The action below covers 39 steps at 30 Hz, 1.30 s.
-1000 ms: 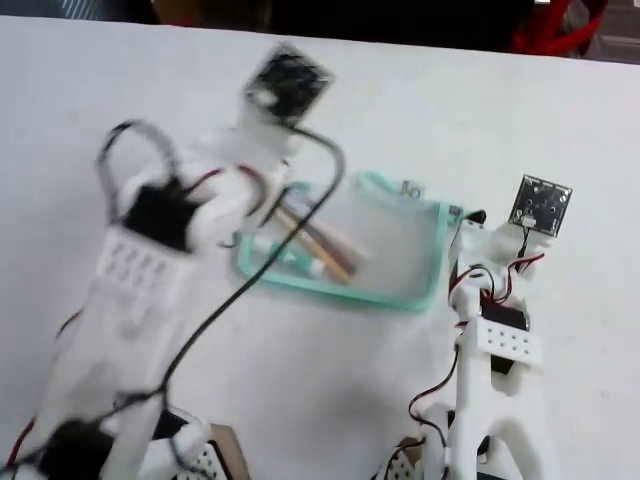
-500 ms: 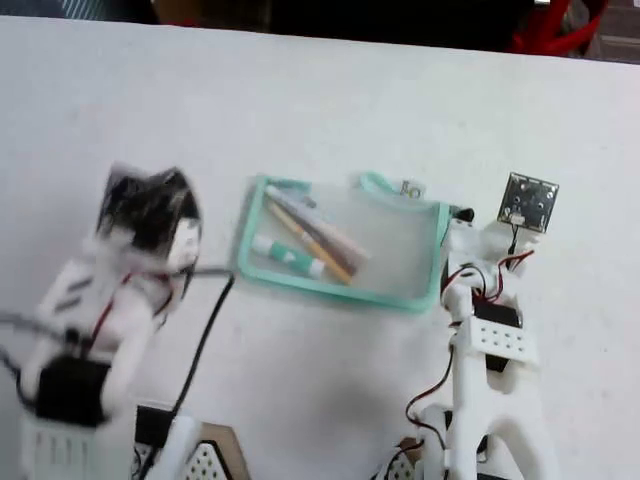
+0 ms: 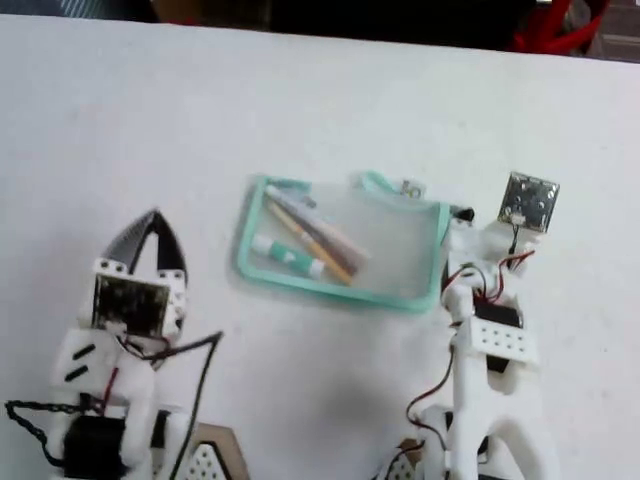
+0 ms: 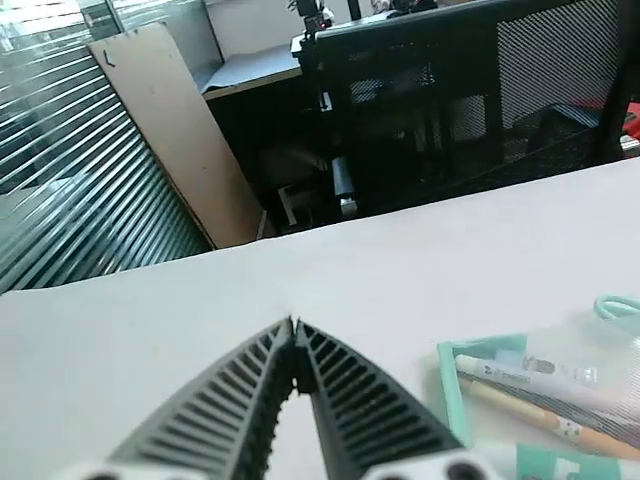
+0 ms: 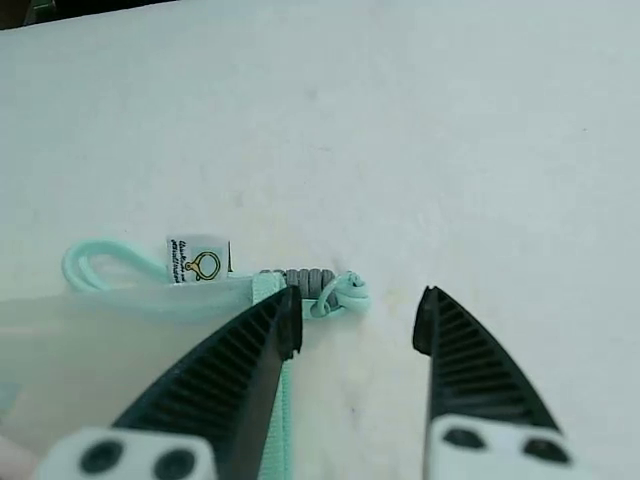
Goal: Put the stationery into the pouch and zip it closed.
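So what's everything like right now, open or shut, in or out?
Left gripper: shut, empty, away from the pouch.
Right gripper: open, at the pouch's zip end.
Pouch: lying flat; can't tell if it's zipped.
Pens: inside the pouch.
Zip pull: at the pouch's corner, close to one right finger, not pinched.
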Tool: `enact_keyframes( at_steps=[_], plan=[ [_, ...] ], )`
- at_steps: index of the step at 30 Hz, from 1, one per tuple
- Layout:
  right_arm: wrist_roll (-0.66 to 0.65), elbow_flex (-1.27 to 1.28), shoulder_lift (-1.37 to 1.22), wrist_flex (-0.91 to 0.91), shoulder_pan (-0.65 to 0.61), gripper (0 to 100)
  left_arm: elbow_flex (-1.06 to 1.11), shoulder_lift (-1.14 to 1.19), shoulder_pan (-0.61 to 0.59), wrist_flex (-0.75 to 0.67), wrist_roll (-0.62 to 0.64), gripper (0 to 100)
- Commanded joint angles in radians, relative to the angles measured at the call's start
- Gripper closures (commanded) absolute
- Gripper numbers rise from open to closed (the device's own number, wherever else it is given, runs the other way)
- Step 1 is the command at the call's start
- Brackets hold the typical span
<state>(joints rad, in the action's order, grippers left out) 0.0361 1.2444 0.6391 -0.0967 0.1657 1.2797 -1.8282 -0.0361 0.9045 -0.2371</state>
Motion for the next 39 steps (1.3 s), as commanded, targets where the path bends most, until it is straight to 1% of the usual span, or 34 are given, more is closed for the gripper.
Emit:
enact_keyframes(
  at_steps=[1, 4, 6, 9, 11, 12, 14, 17, 22, 32, 37, 39],
  plan=[
    [0.000, -0.015, -0.002, 0.021, -0.015, 81.2, 0.060, 0.004, -0.019, -0.026, 0.087, 97],
    [0.000, -0.015, -0.002, 0.021, -0.015, 81.2, 0.166, 0.004, -0.036, -0.038, 0.195, 97],
    [0.000, -0.015, -0.002, 0.021, -0.030, 81.2, 0.245, 0.004, -0.035, -0.084, 0.238, 97],
    [0.000, -0.014, -0.002, 0.021, -0.056, 81.2, 0.347, 0.004, -0.038, -0.195, 0.239, 97],
    [0.000, -0.014, -0.002, 0.021, -0.064, 81.2, 0.414, 0.004, -0.041, -0.207, 0.232, 97],
    [0.003, -0.014, -0.002, 0.021, -0.065, 81.2, 0.414, 0.007, -0.048, -0.172, 0.212, 97],
    [0.003, -0.014, -0.002, 0.021, -0.073, 81.2, 0.414, 0.004, -0.068, -0.048, 0.169, 97],
    [0.002, -0.014, -0.002, 0.021, -0.096, 81.2, 0.414, 0.004, -0.073, 0.081, 0.155, 97],
    [0.002, -0.012, -0.002, 0.021, -0.113, 81.2, 0.414, 0.004, -0.076, 0.115, 0.155, 97],
    [0.002, -0.012, -0.002, 0.021, -0.108, 81.2, 0.414, 0.004, -0.077, 0.373, 0.150, 97],
    [0.002, -0.012, -0.002, 0.021, -0.111, 81.2, 0.414, 0.004, -0.082, 0.382, 0.150, 97],
    [0.002, -0.012, -0.002, 0.021, -0.113, 81.2, 0.414, 0.004, -0.107, 0.381, 0.150, 97]
  ],
)
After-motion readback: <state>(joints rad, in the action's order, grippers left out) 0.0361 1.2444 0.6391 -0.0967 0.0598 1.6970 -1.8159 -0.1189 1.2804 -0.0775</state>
